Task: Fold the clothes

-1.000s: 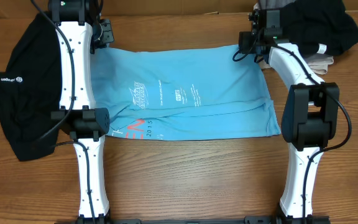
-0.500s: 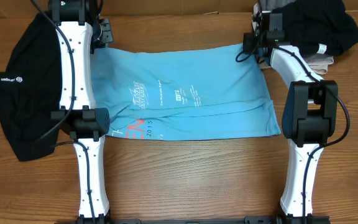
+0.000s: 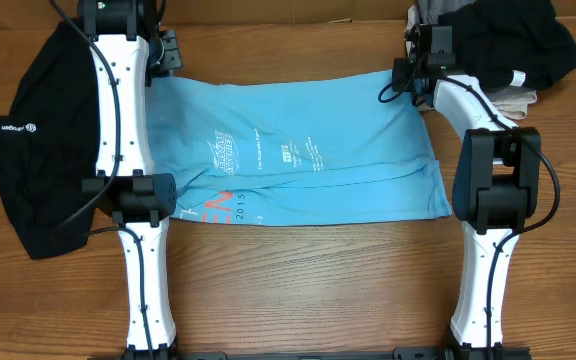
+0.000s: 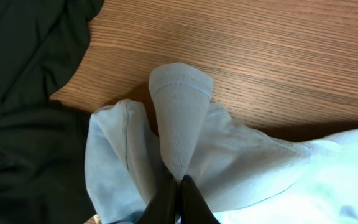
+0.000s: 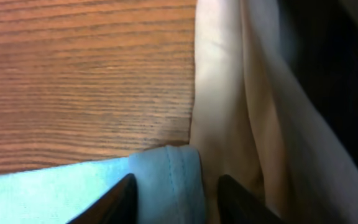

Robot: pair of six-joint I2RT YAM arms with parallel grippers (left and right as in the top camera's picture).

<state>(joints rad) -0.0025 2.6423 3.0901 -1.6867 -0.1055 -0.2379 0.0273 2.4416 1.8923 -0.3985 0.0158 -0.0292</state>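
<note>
Left gripper (image 4: 178, 185) clamps a shirt (image 3: 308, 150) corner; right gripper (image 5: 174, 188) gapes astride the other corner, not gripping. The shirt seems folded once; further folds remain.

Near half of table (image 3: 308, 290) bare, free passage along front edge. Left side blocked by black garment (image 3: 38, 150); far right corner crowded by clothes pile (image 3: 518, 40) (its beige cloth (image 5: 222, 93) touches the blue shirt (image 3: 308, 150) corner). Narrow bare strip behind shirt
</note>
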